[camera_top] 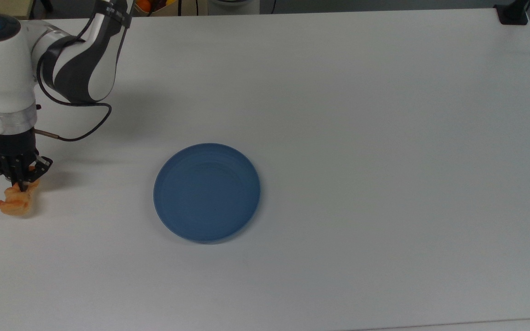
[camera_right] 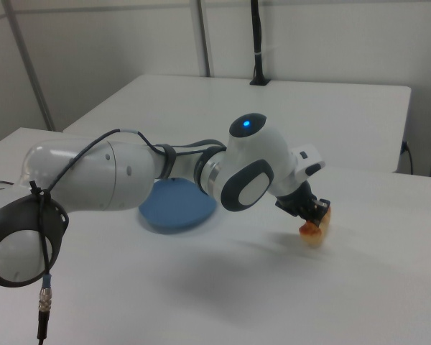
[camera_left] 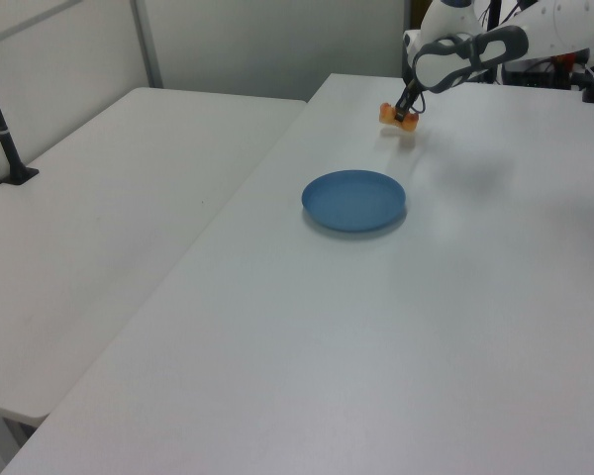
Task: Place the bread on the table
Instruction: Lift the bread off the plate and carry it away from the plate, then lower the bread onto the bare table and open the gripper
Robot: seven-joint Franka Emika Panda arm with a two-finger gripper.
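Your hand [camera_top: 22,184] grips the bread [camera_top: 15,202] by its middle, low over the tabletop [camera_top: 361,138] at the blue plate's [camera_top: 206,192] nine o'clock, positioned for release.

Panda arm reaching low toward the top view's left edge, white forearm bent above the black wrist; gripper [camera_top: 20,184] pointing steeply downward, fingers closed on the bread [camera_top: 15,202], which projects just beneath the fingertips; black cable looping beside the wrist.
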